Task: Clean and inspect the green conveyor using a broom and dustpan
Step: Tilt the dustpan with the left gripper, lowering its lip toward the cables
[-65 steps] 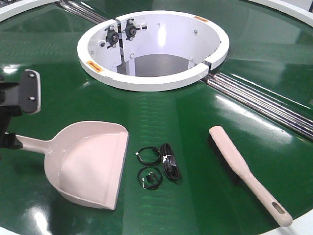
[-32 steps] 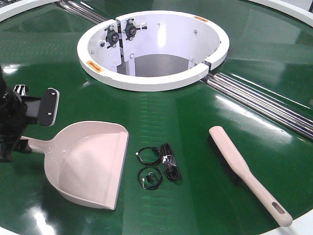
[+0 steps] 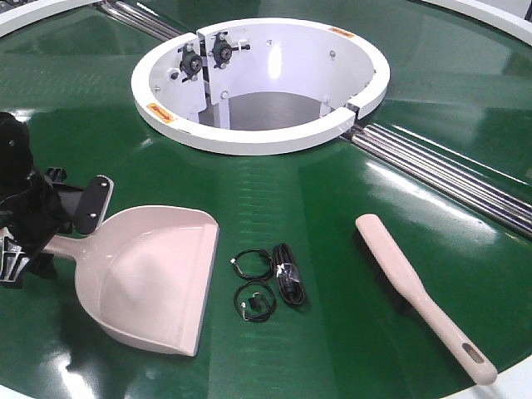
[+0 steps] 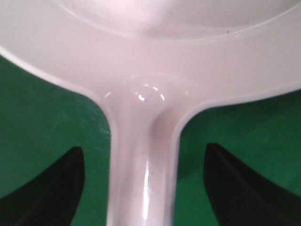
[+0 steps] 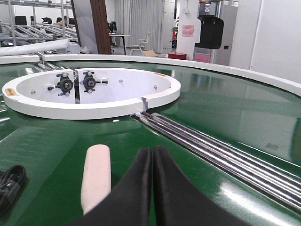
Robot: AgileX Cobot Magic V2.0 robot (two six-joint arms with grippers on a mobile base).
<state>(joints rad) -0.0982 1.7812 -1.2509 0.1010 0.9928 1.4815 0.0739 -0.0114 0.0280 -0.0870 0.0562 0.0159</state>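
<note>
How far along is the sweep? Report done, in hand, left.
Done: nothing swept. In hand: open left gripper straddles the dustpan handle, not clamped. Left: shut right gripper hovers by the broom, ungrasped; black cable loops lie on the green conveyor.

A black wire loop (image 3: 252, 264) lies near a second loop (image 3: 255, 301), a bundled black cable (image 3: 288, 276) just beside both.

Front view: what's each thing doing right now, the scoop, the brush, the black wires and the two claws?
dustpan: flat on the green conveyor, pan empty.
broom: lying on the belt, untouched.
black wires: loose on the belt between dustpan and broom, not swept.
left gripper: open, fingers either side of the dustpan handle.
right gripper: shut, empty.
</note>
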